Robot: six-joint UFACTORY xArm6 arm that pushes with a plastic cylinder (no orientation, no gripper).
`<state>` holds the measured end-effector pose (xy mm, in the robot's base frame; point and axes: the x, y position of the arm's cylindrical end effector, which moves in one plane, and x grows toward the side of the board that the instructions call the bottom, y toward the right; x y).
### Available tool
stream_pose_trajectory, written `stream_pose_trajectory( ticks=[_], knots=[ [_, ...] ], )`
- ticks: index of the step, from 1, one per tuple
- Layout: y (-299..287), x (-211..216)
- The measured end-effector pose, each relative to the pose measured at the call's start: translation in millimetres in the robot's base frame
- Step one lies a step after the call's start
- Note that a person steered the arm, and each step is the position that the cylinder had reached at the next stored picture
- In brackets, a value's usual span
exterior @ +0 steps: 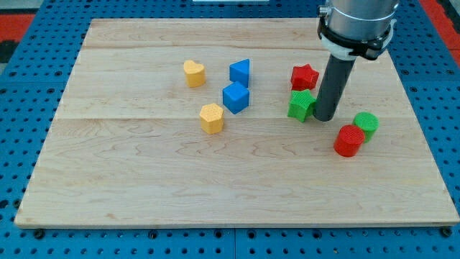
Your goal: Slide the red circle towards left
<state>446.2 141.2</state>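
The red circle (349,140) lies on the wooden board (144,180) at the view's right, touching a green circle (366,123) just above and to its right. My tip (325,117) rests on the board up and to the left of the red circle, a small gap away. The tip stands right beside a green star (301,105), on that star's right side. A red star (304,76) lies above the green star.
A blue triangle (241,71) and a blue cube (236,97) sit near the board's middle. A yellow heart (194,73) lies left of the triangle, and a yellow hexagon (211,118) sits below the cube. A blue pegboard (29,72) surrounds the board.
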Motion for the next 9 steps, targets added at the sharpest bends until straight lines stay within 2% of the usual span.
stream_pose_trajectory(
  ticks=[1,3,6,7,9],
  knots=[
    [-13,18],
    [-90,27],
    [-88,111],
    [-51,119],
    [68,121]
  ],
)
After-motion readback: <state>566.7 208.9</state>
